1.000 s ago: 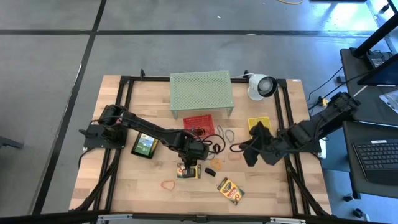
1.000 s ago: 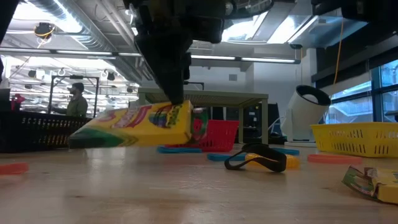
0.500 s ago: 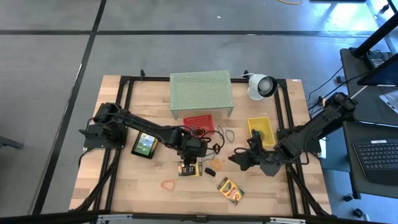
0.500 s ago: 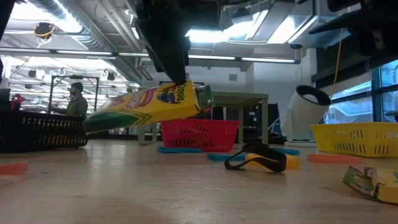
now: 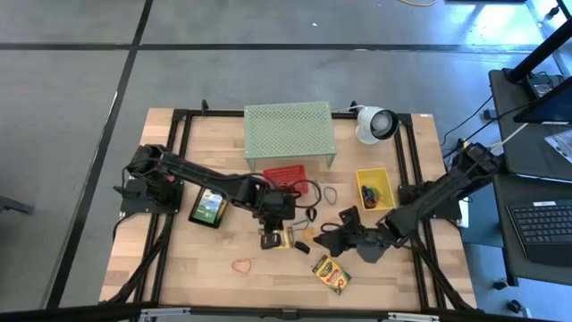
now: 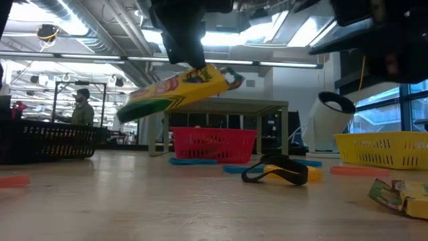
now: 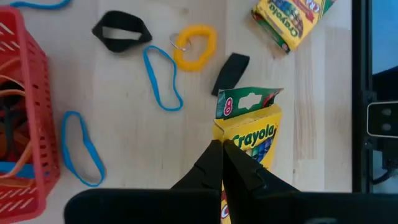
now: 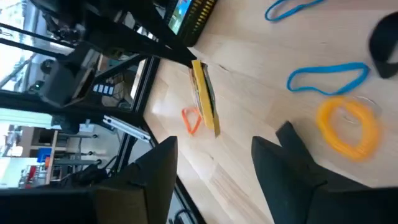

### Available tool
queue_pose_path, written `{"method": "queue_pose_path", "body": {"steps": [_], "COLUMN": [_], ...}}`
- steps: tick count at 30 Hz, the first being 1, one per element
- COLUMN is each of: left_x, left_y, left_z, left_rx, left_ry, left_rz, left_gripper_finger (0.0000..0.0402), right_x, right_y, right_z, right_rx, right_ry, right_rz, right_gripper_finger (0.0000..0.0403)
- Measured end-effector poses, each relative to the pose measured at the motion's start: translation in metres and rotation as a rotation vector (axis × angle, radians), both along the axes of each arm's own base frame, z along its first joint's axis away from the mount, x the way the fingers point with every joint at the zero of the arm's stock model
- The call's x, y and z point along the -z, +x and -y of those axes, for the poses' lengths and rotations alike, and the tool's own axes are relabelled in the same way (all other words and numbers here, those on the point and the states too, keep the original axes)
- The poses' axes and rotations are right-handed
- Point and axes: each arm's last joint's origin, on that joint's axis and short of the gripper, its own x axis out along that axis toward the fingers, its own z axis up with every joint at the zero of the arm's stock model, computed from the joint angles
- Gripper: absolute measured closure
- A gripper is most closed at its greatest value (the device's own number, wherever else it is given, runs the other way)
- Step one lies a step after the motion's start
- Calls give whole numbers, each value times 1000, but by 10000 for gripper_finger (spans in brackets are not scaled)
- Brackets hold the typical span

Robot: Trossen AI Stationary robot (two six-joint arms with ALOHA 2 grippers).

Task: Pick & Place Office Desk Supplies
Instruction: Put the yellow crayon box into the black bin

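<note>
hidden: crayon box [image 7: 252,149] lower end | behind: left tool [image 7: 222,163]

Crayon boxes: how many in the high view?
2: the lifted box in the left end effector, a box lying to its right. Others may be hidden.

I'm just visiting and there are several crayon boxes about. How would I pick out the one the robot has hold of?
Start at the red basket in front of the green mesh stand. Just before it, the left gripper is shut on a crayon box. It alone hangs tilted in the air; the other crayon box nearby lies flat on the table.
</note>
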Motion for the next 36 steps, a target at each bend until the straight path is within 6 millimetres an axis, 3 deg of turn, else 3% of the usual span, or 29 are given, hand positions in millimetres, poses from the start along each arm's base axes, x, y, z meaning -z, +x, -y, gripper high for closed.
{"method": "queue_pose_path", "body": {"steps": [11,17,20,28,36], "left_x": [-1,0,0,0,7], "left_y": [0,0,0,0,-1], "left_z": [-1,-1,-1,-1,-1], "left_rx": [-1,3,3,-13,-24], "left_ry": [-3,0,1,4,20], "left_rz": [3,4,3,-2,-51], "left_gripper_finger": [400,400,400,400,400], "right_x": [22,12,16,20,27], "right_y": [42,67,67,63,63], "right_z": [13,11,12,11,23], "right_rx": [-60,-120,-115,-99,-66], "right_ry": [-3,-65,-95,-61,-55], "right_rz": [19,-4,-106,-171,-264], "right_gripper_finger": [195,195,195,195,195]}}
